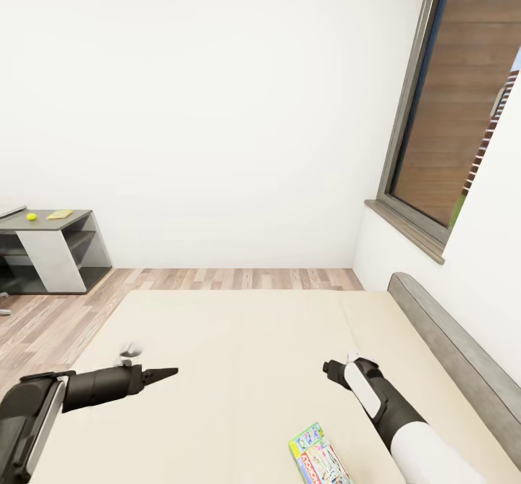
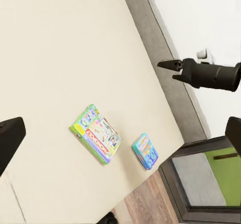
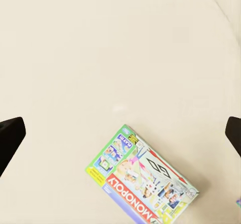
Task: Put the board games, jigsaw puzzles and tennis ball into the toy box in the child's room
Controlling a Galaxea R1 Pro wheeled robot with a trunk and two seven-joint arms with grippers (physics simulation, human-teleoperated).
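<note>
Robot is at the bed [image 1: 239, 354], abt to grab a game. Green Monopoly box [image 3: 143, 181] lies flat on the mattress, small blue game [image 2: 146, 151] just beside it. Right gripper [image 1: 340, 370] hangs above, fingers wide, empty; left gripper [image 1: 161, 375] is wide open, empty. Next: right arm needs to go down onto the Monopoly box.

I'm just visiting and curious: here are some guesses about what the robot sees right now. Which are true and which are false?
1. Two game boxes lie on the bed. True: the green-edged board game and the small blue board game lie side by side, apart.
2. The right gripper holds a box. False: it hangs empty above the mattress.
3. The tennis ball sits on the dark-grey cabinet. True.
4. The green-edged box stands on its edge. False: it lies flat, lid up.
5. The left gripper touches the ball. False: it is over the bed, far from it.
</note>
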